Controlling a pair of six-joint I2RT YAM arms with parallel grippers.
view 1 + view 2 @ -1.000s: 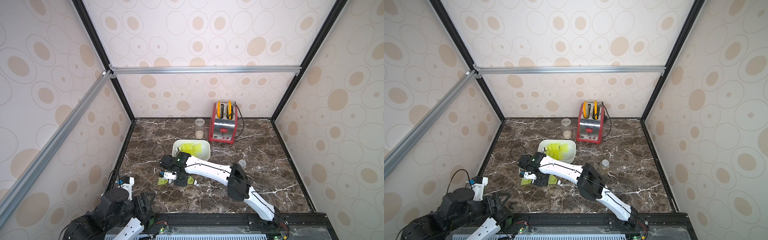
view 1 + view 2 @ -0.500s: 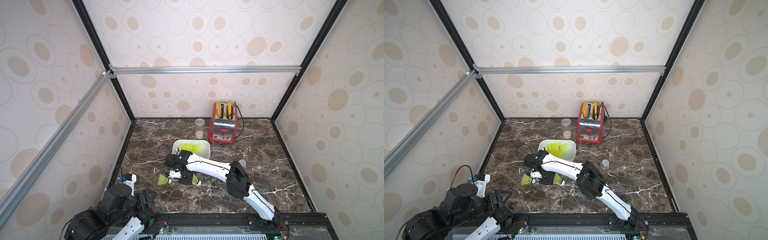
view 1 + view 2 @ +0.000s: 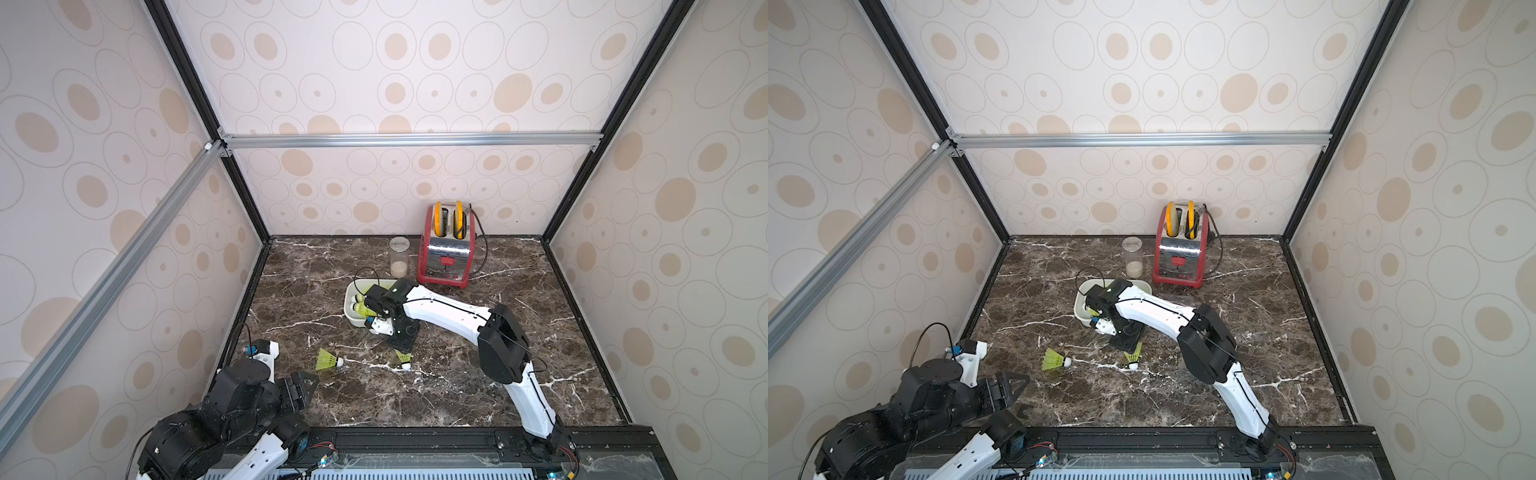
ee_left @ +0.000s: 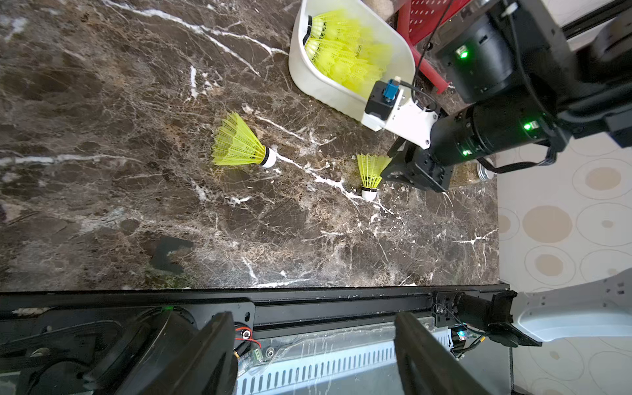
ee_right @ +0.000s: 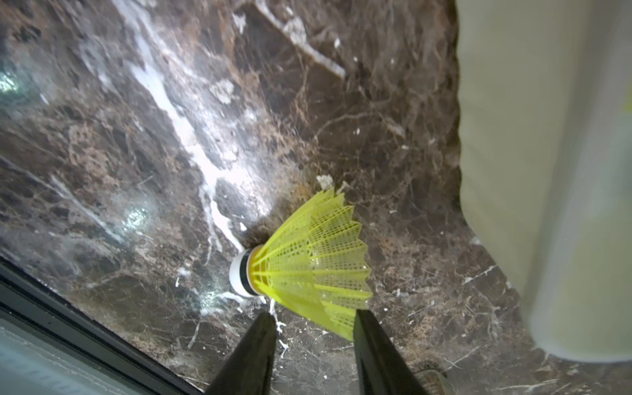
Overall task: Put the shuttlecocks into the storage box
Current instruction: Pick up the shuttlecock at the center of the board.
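Right gripper [image 5: 314, 314] just beside storage box [image 5: 530, 171] wall (shuttlecock [image 5: 307, 270] at fingertips).

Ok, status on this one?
Left gripper open, parked. Right gripper open, at one shuttlecock. Another shuttlecock loose on table; rest in storage box. Nothing blocking.

Box [image 3: 355, 321]: in both top views the right arm [image 3: 449, 311] covers most of it; its left part still shows. In the right wrist view its wall is blurred and cut off by the frame edge.

Shuttlecocks [image 4: 345, 54] in the box: overlapping, partly behind the arm; count cannot be told.

Shuttlecock nearest the box [image 5: 307, 273]: one skirt corner passes behind a finger [image 5: 374, 349] of the right gripper [image 5: 314, 313]; contact cannot be told.

Jar [image 4: 484, 175] beyond that shuttlecock from the box: mostly hidden by the gripper; only the lid end shows.

Toaster [image 4: 417, 17] behind the box: in the left wrist view, only a red corner shows.
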